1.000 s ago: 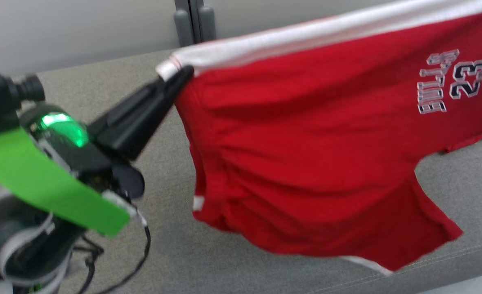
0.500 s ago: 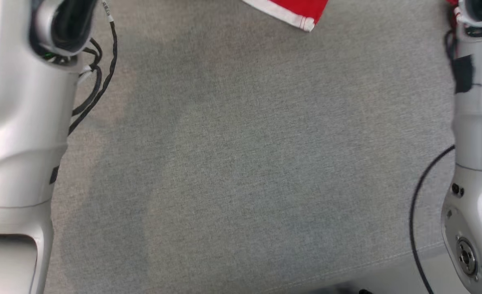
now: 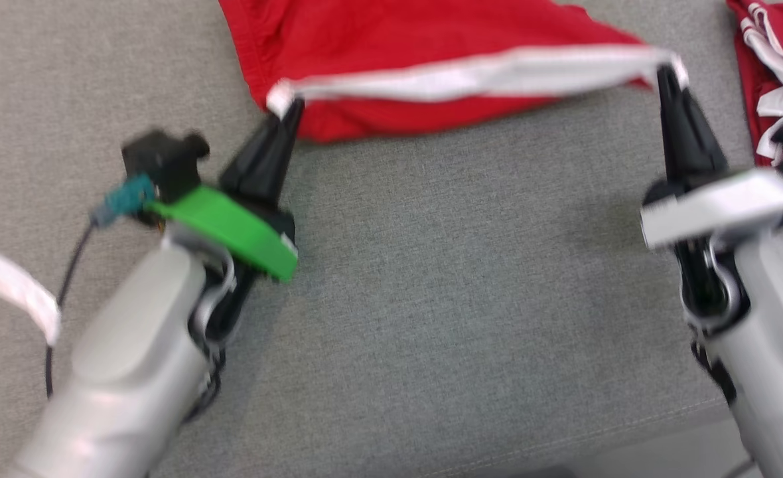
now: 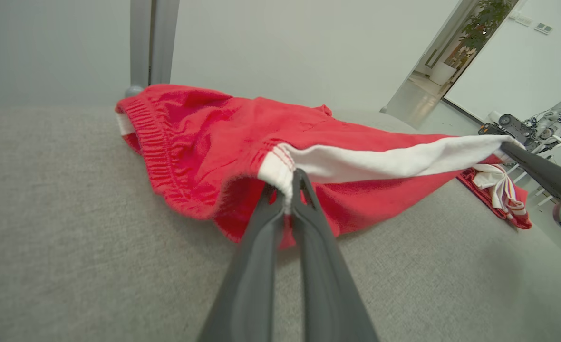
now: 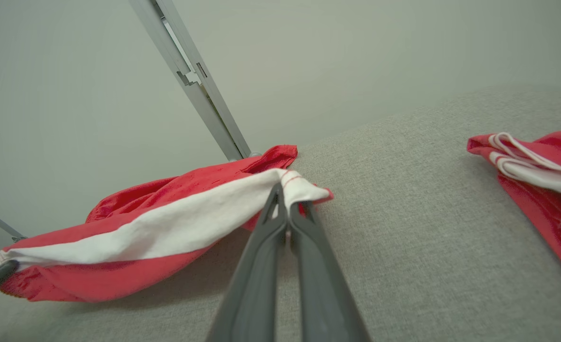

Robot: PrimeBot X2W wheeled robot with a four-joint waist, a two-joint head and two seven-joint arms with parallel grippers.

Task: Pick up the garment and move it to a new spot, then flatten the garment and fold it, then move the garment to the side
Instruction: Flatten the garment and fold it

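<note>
The red garment (image 3: pixel 398 33) lies partly on the grey cushion (image 3: pixel 431 299) at the far side of the head view, its white band (image 3: pixel 498 72) lifted and stretched taut between the 2 grippers; the left gripper (image 3: pixel 290 109) has its jaws pinched tight on the band's left corner; the right gripper (image 3: pixel 667 74) is clamped likewise on the right corner. In the left wrist view the 2 fingers (image 4: pixel 261 247) meet on the white hem, with red cloth bunched on the cushion behind; a 2nd red-and-white garment (image 3: pixel 773 60) lies folded at the far right, apart from the 1st; a green tag (image 3: pixel 232 229) sits on the left wrist.
</note>
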